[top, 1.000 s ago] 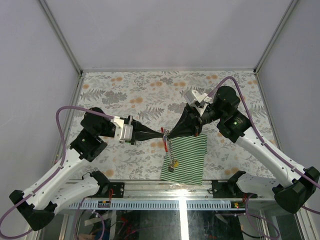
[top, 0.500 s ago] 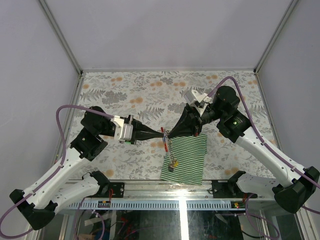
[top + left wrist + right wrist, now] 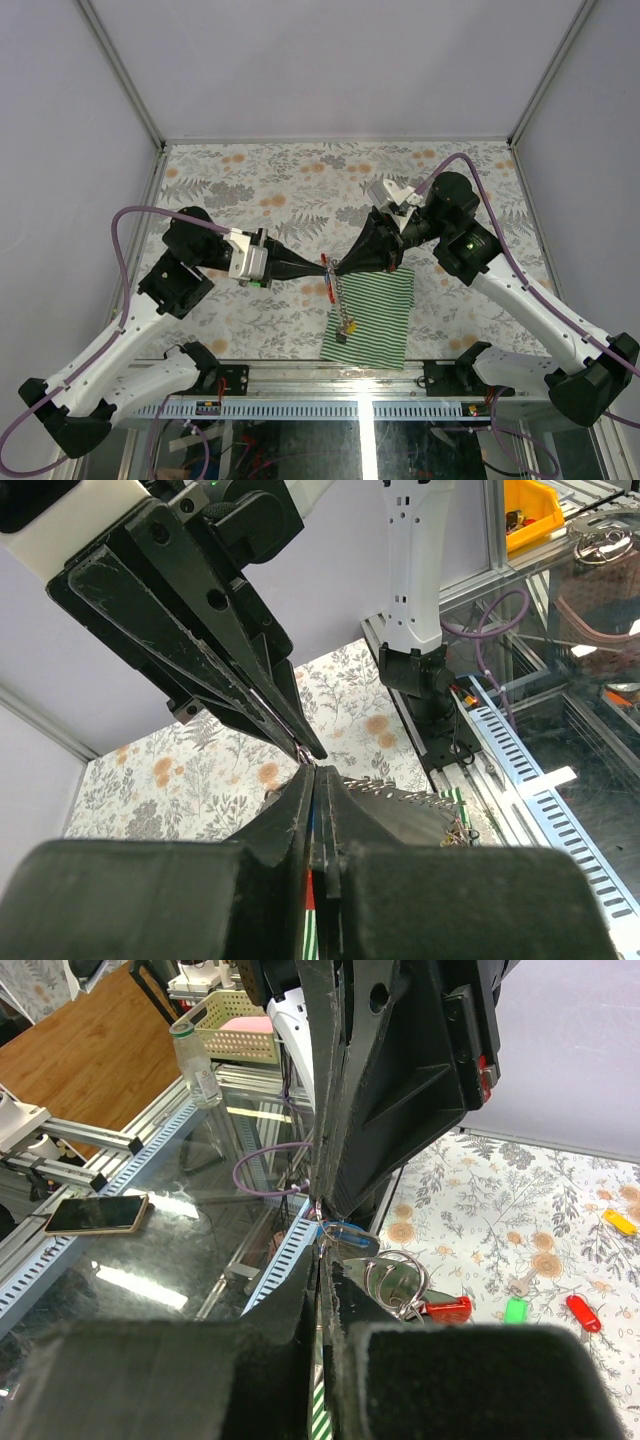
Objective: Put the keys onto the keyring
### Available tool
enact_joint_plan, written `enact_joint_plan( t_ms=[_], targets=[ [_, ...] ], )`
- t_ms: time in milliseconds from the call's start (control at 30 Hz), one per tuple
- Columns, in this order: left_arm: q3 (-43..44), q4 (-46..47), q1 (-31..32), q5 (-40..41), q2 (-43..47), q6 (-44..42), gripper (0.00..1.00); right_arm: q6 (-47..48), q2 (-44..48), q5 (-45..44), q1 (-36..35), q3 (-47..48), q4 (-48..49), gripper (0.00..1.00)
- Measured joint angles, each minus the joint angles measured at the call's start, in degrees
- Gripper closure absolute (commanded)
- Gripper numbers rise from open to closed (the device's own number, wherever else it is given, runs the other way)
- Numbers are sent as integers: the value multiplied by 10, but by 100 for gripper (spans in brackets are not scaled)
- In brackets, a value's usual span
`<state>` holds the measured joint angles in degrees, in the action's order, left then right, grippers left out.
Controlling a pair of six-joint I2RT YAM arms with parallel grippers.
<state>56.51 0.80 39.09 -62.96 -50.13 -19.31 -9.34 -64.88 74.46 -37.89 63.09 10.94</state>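
Top external view: the left gripper (image 3: 320, 265) and right gripper (image 3: 337, 268) meet tip to tip, both closed. The left pinches a blue-tagged key (image 3: 346, 1233), the right the keyring (image 3: 345, 305), whose chain trails over a striped cloth (image 3: 385, 315). Around them spreads a floral table (image 3: 270, 190), where a green-tagged key (image 3: 516, 1310), red-tagged key (image 3: 582, 1312) and yellow-tagged key (image 3: 618, 1221) lie loose. Pale lilac walls (image 3: 330, 60) enclose it.

Grey metal chain keyring (image 3: 345, 315) runs down from where left pincer (image 3: 312, 775) & right pincer (image 3: 320, 1260) tips meet, w/ its wire ring (image 3: 395, 1275) + red plastic piece (image 3: 447, 1308) just below them. At that meeting pt sits a blue-tagged metal key (image 3: 345, 1232), edge-on betw the left's closed fingers. On floral table (image 3: 480, 1210), lying flat & apart: green-tagged key (image 3: 515, 1310), red-tagged key (image 3: 582, 1312), yellow-tagged key (image 3: 619, 1221).
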Motion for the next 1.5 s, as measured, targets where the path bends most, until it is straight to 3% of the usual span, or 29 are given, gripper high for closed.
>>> enact_joint_plan(
  t_ms=[1500],
  targets=[
    [16,-68,-2,-14,-11,-49,100,15,19,-31,-3,0,-34,100]
  ],
)
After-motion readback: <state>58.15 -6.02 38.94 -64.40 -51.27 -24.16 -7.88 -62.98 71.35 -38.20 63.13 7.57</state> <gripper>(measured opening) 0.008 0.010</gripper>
